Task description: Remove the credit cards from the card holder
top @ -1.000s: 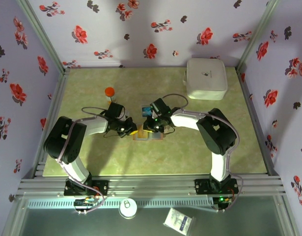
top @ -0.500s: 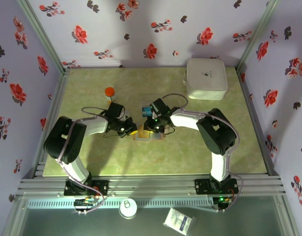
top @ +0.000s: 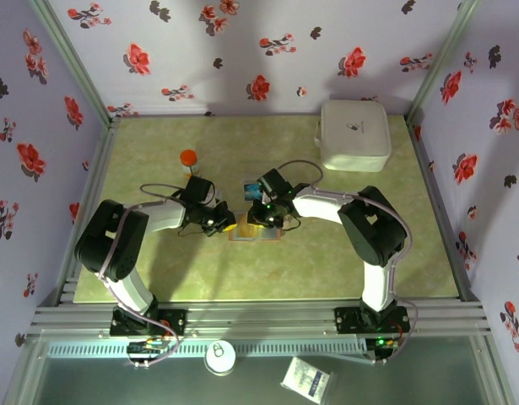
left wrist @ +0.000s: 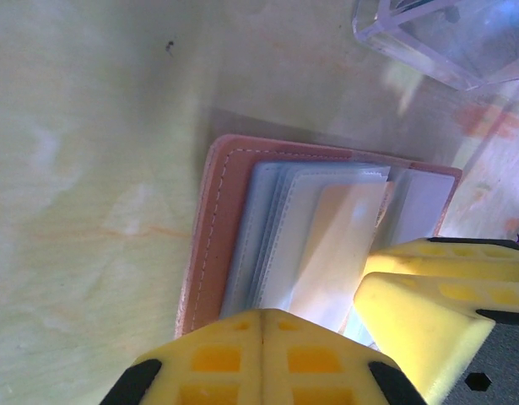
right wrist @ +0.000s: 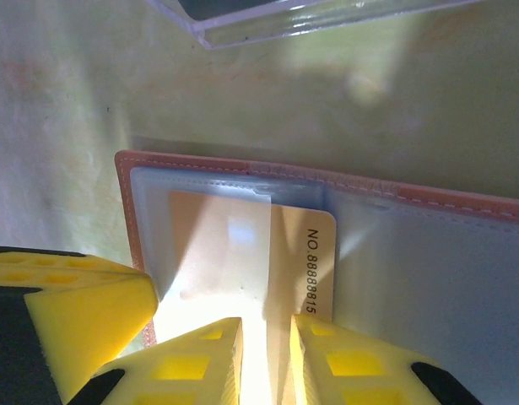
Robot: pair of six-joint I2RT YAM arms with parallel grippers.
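Your card holder (top: 257, 229) lies open and flat on the table (top: 158, 278), midway between the two arms and just in front of the clear tray (right wrist: 327, 17). Your left gripper (left wrist: 262, 325) is clenched with nothing between its jaws. It sits at the holder's stitched leather edge, apparently to pin the holder down while the other arm pulls.

Your right gripper (right wrist: 267, 329) comes in over the open pages, its jaws a narrow slit apart over the near edge of the yellowish-tan card (right wrist: 301, 245). That card sits partly out of its clear sleeve (right wrist: 217, 194), with its printed number exposed, so it looks to be the one being drawn.

Glare floods the slit, so you cannot tell whether the card is actually pinched or only straddled. The sleeves overlap and are cloudy, so any cards beneath them are hard to make out. In the top view the grippers cover most of the holder.
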